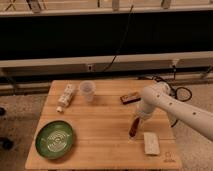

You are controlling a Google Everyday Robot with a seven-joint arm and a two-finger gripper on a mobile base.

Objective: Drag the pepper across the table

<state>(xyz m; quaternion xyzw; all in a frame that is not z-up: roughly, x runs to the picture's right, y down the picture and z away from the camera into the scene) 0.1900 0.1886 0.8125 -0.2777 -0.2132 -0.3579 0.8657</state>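
Pepper (pixel 133 129) seen against table (pixel 100 125), right of centre, just left of pale block (pixel 150 143). My gripper (pixel 137 119) sits low at its upper end; jaw opening and grip: cannot tell. Green plate (pixel 55 139) well apart, front left.

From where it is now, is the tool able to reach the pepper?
Yes. The tool is already at the upper end of the pepper, over the right part of the table. Nothing stands between them; the pale block lies apart, to the right.
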